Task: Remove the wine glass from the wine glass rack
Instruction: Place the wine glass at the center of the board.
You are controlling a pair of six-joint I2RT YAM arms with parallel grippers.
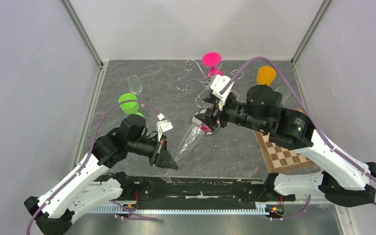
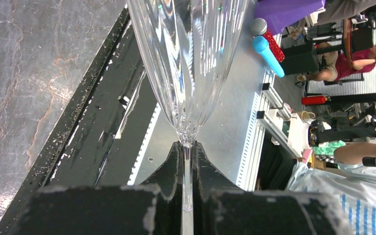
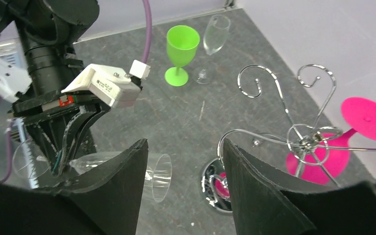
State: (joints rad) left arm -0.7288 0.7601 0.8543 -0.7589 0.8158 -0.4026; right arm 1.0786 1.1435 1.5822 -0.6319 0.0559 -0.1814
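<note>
Found the left claw (image 2: 188, 152) shut hard on the thin stem of the clear wine glass (image 2: 186, 63), both black fingers (image 2: 169, 171) pressed against the stem just under the bowl. Saw that glass off the wine glass rack (image 1: 196, 81) and well apart from it, held in the air over the near half of the counter (image 1: 230, 147). Saw it steeply tilted, with the foot down by the arm bases and the open rim aimed toward the right claw (image 1: 207, 117).

Found the right claw spread wide with nothing between its fingers (image 3: 122, 186), only bare counter, the rim of the held glass and the mirrored base of the rack visible through the gap. Saw the rim of the held glass just beside one of those fingers in the right wrist view; could not tell touching from merely close.

Noted the rack upright at the far middle of the counter, chrome scrolls fanned out at the top, with a pink wine glass (image 3: 318, 164) hung on it, foot uppermost among the scroll arms. Saw a green goblet (image 1: 128, 104) and a second clear flute (image 1: 134, 84) standing upright side by side on the far left. Also saw an orange cup (image 1: 266, 75) at the far right and a chessboard (image 1: 280, 155) lying under the right arm on the near right.
</note>
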